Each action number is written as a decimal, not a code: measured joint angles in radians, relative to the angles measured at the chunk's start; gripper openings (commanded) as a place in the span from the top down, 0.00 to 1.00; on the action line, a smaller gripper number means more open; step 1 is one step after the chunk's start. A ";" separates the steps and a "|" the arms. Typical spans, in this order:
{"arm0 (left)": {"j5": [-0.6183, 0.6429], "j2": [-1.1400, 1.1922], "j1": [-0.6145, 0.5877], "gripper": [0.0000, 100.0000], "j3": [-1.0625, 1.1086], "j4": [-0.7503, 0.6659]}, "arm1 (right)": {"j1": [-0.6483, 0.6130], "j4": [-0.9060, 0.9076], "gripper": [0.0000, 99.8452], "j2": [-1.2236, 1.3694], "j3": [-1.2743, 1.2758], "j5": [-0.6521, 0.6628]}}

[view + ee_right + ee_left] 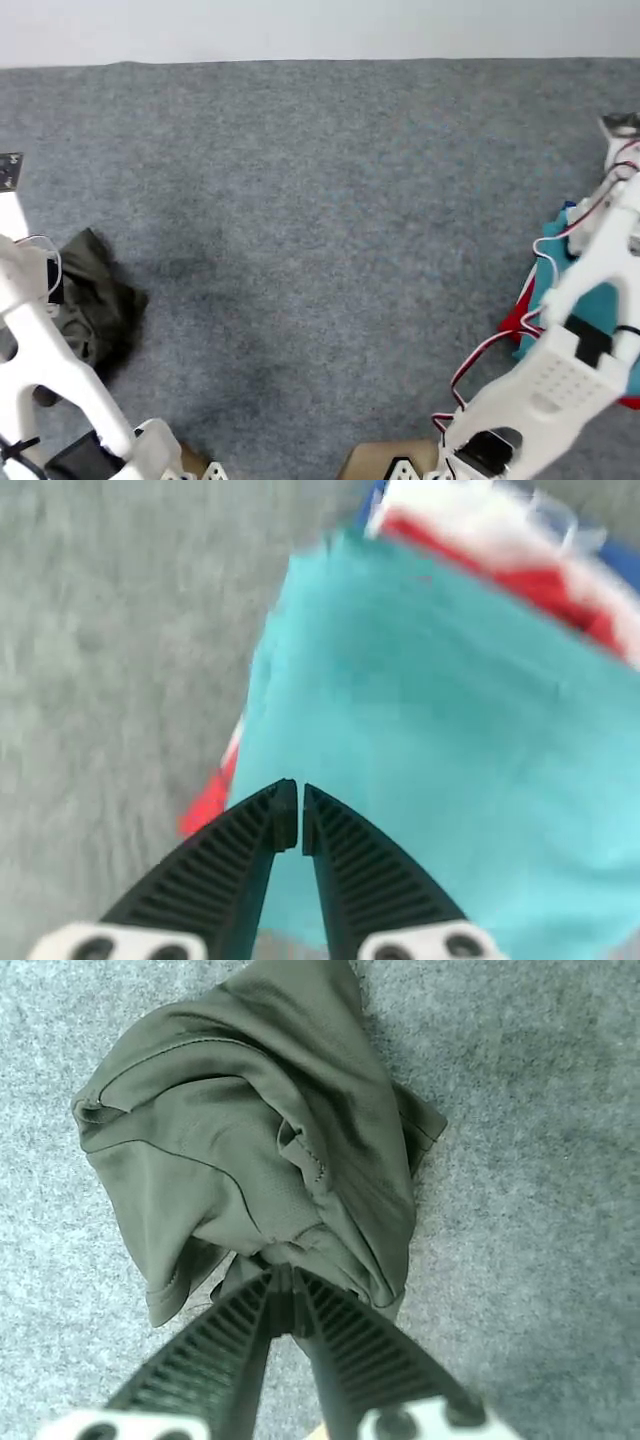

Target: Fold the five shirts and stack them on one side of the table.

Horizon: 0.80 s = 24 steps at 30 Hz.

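Note:
A crumpled olive-green shirt [98, 295] lies near the table's left edge, beside my left arm [45, 360]. In the left wrist view my left gripper [285, 1282] is shut, with nothing held, its tips above the olive shirt [250, 1150]. At the right edge lies a pile with a teal shirt [556, 248] on top and a red shirt [518, 322] poking out beneath it. My right arm [570, 375] reaches over this pile. My right gripper [298, 805] is shut just above the teal shirt [450, 730], with nothing visibly held. Red shirt [540, 585] and blue cloth [375, 500] show at the pile's far edge.
Grey felt covers the table [320, 220], and its wide middle lies bare between the two arms. Brown cardboard [375, 462] shows at the near edge by the arm bases. A white wall runs behind the far edge.

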 measured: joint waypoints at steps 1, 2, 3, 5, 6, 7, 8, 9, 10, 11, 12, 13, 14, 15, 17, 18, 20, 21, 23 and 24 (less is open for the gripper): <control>0.000 0.000 0.000 0.99 0.000 0.000 | 0.021 0.020 0.99 -0.002 0.000 0.017; 0.000 0.000 0.000 0.99 0.000 0.000 | 0.048 0.023 0.99 -0.002 0.000 0.034; 0.000 0.000 0.000 0.99 0.000 0.000 | 0.077 0.023 0.99 -0.002 0.000 0.051; 0.000 0.000 0.000 0.99 0.000 0.000 | 0.147 0.023 0.99 -0.002 0.000 0.087; 0.000 0.000 0.000 0.99 0.000 0.000 | 0.181 0.023 0.99 -0.002 0.000 0.114; 0.000 0.000 0.000 0.99 0.000 0.000 | 0.209 0.023 0.99 -0.002 0.000 0.135; 0.000 0.000 0.000 0.99 0.000 0.000 | 0.235 0.023 0.99 -0.002 0.000 0.153; 0.000 0.000 0.000 0.99 0.000 0.000 | 0.256 0.023 0.99 -0.002 0.000 0.170; 0.000 0.000 0.000 0.99 0.000 0.000 | 0.276 0.023 0.99 0.006 0.000 0.186; 0.000 0.000 0.000 0.99 0.000 0.000 | 0.298 0.023 0.99 0.026 -0.002 0.198; 0.000 0.000 0.000 0.99 0.000 0.000 | 0.315 0.023 0.99 0.057 -0.002 0.212; 0.000 0.000 0.000 0.99 0.000 0.000 | 0.330 0.023 0.99 0.094 -0.002 0.226; 0.000 0.000 0.000 0.99 0.000 0.000 | 0.342 0.017 0.99 0.132 0.000 0.238; 0.000 0.000 0.000 0.99 0.000 0.000 | 0.354 0.005 0.99 0.169 0.000 0.242; 0.000 0.000 0.000 0.99 0.000 0.000 | 0.377 -0.048 0.99 0.222 -0.018 0.250; 0.000 0.000 0.000 0.99 0.000 0.000 | 0.388 -0.066 0.99 0.229 -0.031 0.253; 0.000 0.000 0.000 0.99 0.000 0.000 | 0.402 -0.080 0.99 0.232 -0.064 0.253; 0.000 0.000 0.000 0.99 0.000 0.000 | 0.405 -0.075 0.99 0.233 -0.087 0.253; 0.000 0.000 0.000 0.99 0.000 0.000 | 0.407 -0.040 0.99 0.233 -0.140 0.252; 0.000 0.000 0.000 0.99 0.000 0.000 | 0.408 -0.018 0.99 0.233 -0.169 0.250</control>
